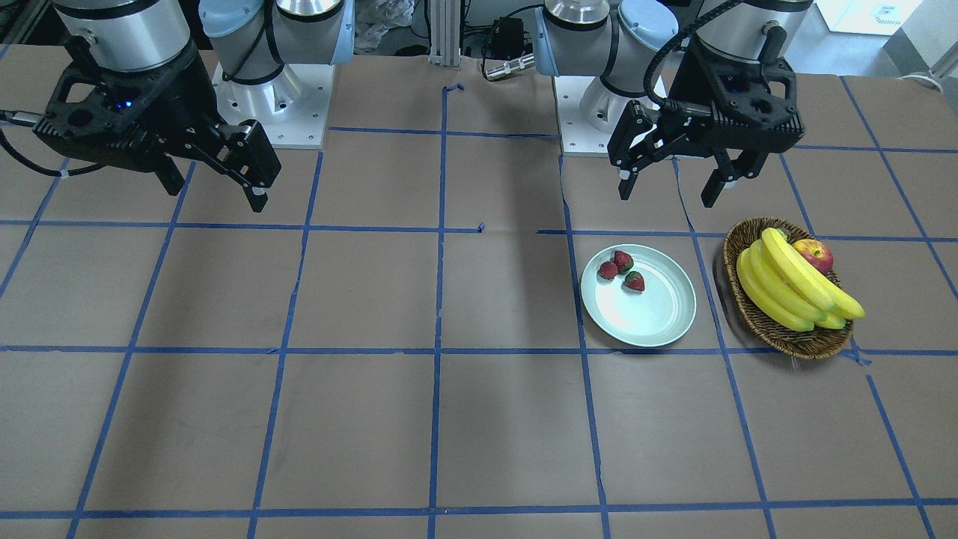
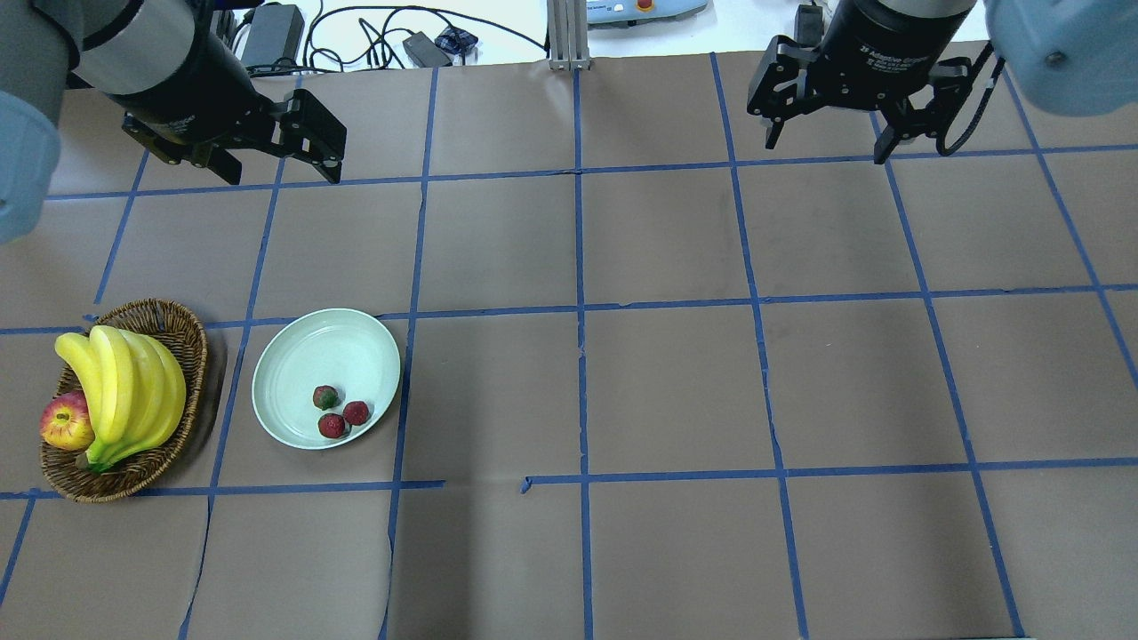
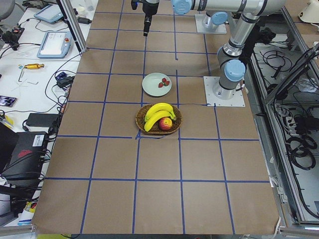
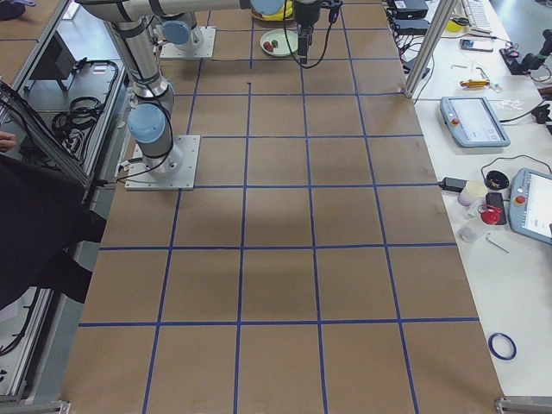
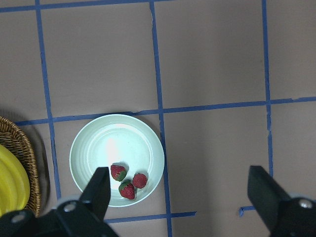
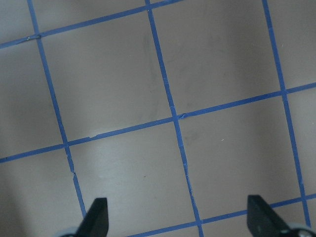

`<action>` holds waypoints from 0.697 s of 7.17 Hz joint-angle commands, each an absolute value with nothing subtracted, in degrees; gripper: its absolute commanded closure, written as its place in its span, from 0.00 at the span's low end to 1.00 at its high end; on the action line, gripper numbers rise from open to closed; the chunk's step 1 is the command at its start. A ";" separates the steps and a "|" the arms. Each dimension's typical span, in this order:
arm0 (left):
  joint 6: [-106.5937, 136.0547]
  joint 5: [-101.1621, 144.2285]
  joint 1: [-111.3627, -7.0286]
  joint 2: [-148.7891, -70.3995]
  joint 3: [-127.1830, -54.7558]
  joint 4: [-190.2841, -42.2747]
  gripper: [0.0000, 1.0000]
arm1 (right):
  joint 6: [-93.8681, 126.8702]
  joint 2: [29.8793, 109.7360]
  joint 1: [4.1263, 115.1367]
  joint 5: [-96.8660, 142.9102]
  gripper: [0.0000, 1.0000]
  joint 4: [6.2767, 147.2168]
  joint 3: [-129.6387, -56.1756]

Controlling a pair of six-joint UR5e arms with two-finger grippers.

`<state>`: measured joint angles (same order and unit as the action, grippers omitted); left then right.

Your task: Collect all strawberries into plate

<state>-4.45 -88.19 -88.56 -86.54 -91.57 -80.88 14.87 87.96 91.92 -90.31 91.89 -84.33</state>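
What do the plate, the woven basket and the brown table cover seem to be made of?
Plate: probably glazed ceramic or melamine, in a glossy pale mint. A bright reflection lies on its floor.
Basket: woven wicker or rattan, matt brown. The braided strands show along the rim.
Table cover: likely brown paper, with a matt finish. Seams and small tears show between the sheets.

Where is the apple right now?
In the overhead view the apple lies at the far left, inside the wicker basket, against the bananas; the plate is just right of the basket.
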 commanded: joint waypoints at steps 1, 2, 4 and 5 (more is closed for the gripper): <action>-3.96 -89.12 -88.59 -86.48 -91.67 -81.21 0.00 | 14.33 87.89 91.93 -90.53 0.00 92.37 -84.02; -3.87 -89.12 -88.68 -86.22 -91.93 -81.30 0.00 | 14.24 87.89 91.93 -90.61 0.00 91.76 -84.11; -3.52 -89.03 -88.68 -86.22 -92.02 -81.39 0.00 | 12.50 87.98 92.20 -90.70 0.00 91.67 -84.20; -3.52 -89.12 -88.77 -86.22 -92.02 -81.39 0.00 | 12.31 88.15 92.20 -90.62 0.00 91.67 -84.20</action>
